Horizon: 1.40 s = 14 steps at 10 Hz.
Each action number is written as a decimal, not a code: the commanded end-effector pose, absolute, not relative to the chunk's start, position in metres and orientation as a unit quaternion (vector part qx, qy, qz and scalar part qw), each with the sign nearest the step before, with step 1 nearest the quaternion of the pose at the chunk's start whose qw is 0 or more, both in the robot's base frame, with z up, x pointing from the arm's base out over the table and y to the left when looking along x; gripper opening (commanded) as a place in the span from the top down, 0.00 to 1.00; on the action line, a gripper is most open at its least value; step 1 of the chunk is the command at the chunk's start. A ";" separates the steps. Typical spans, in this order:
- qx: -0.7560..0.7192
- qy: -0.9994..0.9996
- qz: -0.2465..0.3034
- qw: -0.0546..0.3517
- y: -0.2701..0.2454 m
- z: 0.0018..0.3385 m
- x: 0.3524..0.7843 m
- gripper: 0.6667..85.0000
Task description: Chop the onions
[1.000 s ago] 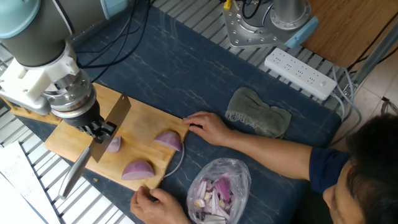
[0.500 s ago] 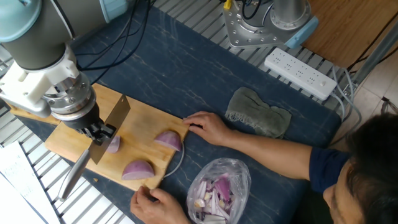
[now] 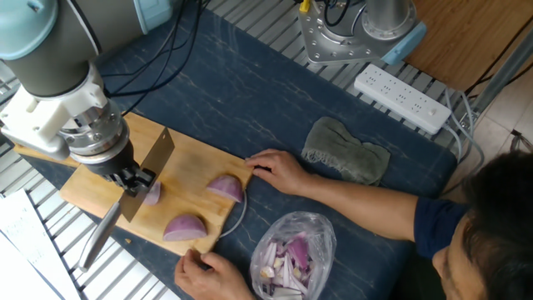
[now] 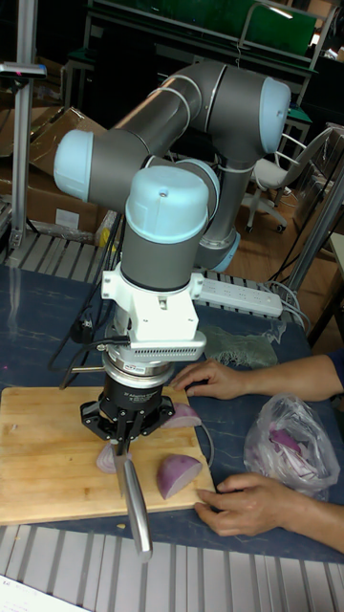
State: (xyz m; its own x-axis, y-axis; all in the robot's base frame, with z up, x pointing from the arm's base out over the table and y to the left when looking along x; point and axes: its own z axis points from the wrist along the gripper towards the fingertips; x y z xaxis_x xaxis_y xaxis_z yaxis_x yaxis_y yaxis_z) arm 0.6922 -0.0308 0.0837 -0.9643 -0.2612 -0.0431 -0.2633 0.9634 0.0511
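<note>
A dark blue cloth covers the desk [image 3: 250,92], and on it lies a wooden cutting board [image 3: 187,171], near the front edge where bare metal slats begin. 3 red onion wedges [image 3: 185,226] rest on the board: 1 near its front edge, 1 at its right corner beside a person's hand [image 3: 279,171], and 1 partly hidden under the knife [image 3: 141,179]. The gripper [image 3: 133,177] has its fingers closed on the knife, handle trailing toward the front, blade edge set over the hidden wedge.

The wedges look light, glossy and slick on the skin side, likely to skate or roll under a blade; their flat cut faces give the steadier seat, and layers may separate when pressed. Any holding is best done on the curved back, well away from the blade.

Room is tight: one hand braces the board's right side, a second hand [image 3: 208,273] at the front corner. A plastic bag [image 3: 291,254] of scraps sits just beyond the board. The left is open.
</note>
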 end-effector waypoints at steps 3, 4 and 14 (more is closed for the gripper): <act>-0.134 0.990 0.027 0.023 -0.033 0.079 0.696 1.00; -0.136 0.990 0.026 0.025 -0.034 0.078 0.697 1.00; -0.155 0.987 0.025 0.038 -0.050 0.071 0.692 1.00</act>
